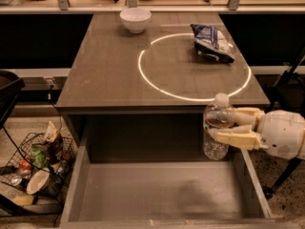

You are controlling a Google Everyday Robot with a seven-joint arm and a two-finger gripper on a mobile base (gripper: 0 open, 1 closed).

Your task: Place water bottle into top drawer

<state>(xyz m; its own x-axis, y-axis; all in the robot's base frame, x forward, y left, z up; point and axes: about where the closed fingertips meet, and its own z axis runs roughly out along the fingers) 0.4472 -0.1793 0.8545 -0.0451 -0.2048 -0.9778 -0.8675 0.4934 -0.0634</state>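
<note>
hand (222, 125) gripping upright water bottle (214, 149), over right side of open top drawer (157, 191)

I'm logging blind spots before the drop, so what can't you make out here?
- Camera view: the pincer, shut on the water bottle above the top drawer at its right rear, covers the bottle's middle.
- The right edge cuts off the arm behind it.
- The bottom edge cuts off the drawer's front.

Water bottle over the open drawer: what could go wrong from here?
The hand, at the right, grips the water bottle upright close to the right wall of the top drawer; lowering it could catch that wall. Released upright from this height, it may topple. It looks taller than the low walls, so standing it could block closing.
</note>
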